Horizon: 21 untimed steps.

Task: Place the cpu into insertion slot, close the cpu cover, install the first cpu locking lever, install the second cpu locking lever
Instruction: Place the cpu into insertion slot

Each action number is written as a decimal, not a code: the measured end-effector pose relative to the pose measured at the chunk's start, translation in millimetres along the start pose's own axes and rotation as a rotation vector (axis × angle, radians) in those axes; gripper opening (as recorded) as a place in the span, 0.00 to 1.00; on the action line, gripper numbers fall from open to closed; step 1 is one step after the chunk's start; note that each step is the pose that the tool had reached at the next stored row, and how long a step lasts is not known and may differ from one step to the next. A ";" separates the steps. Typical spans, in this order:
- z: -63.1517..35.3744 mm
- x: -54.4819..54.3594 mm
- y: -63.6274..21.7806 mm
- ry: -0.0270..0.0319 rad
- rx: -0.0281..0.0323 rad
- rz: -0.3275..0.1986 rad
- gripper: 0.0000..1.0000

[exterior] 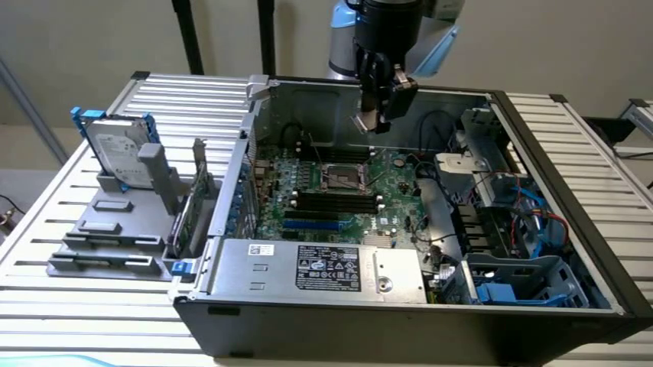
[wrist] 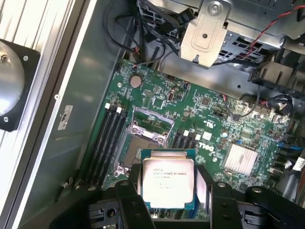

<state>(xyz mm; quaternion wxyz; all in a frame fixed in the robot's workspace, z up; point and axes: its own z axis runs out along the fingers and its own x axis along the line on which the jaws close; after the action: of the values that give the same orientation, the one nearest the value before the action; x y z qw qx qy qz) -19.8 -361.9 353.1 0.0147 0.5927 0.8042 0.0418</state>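
While I watch from the console, the gripper (wrist: pixel 168 193) is clamped on the cpu (wrist: pixel 167 182), one dark finger (wrist: pixel 127 202) pressed to each side of the chip. The chip's pale, printed face is turned toward the wrist camera. In the exterior view the gripper (exterior: pixel 381 113) hangs inside the open computer case (exterior: pixel 408 336), up near the rear wall and clear above the green board (exterior: pixel 393 195), so the cpu has not been seated.

Below it, the insertion slot (wrist: pixel 136 149) sits bare and dark. From the wrist view the held chip overlaps its nearer edge. The cpu cover (wrist: pixel 152 125) is swung off the slot and lies just beside it, its window open to the board. I cannot make out how the locking levers stand.

The long black memory slots (wrist: pixel 110 136) run along both sides of the slot. In the exterior view the slot (exterior: pixel 345 178) is at the middle of the board, with the grey power supply box (exterior: pixel 306 267) in front of it. The case rests on a slatted table (exterior: pixel 571 138), and a hard drive (exterior: pixel 115 151) stands in a rack toward the exterior view's left.
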 end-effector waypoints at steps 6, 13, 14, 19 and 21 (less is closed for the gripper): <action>2.2 0.1 -0.3 -0.0052 0.0021 0.074 0.54; 5.7 0.5 -0.7 -0.0091 0.0105 0.150 0.54; 6.3 0.6 -0.7 -0.0095 0.0116 0.160 0.54; 9.3 3.3 -2.7 -0.0122 0.0170 0.190 0.54; 10.6 5.1 -4.1 -0.0126 0.0187 0.196 0.54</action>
<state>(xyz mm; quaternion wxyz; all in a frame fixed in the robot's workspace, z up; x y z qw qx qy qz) -24.4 -357.7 342.4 0.0101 0.6691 0.7424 0.0318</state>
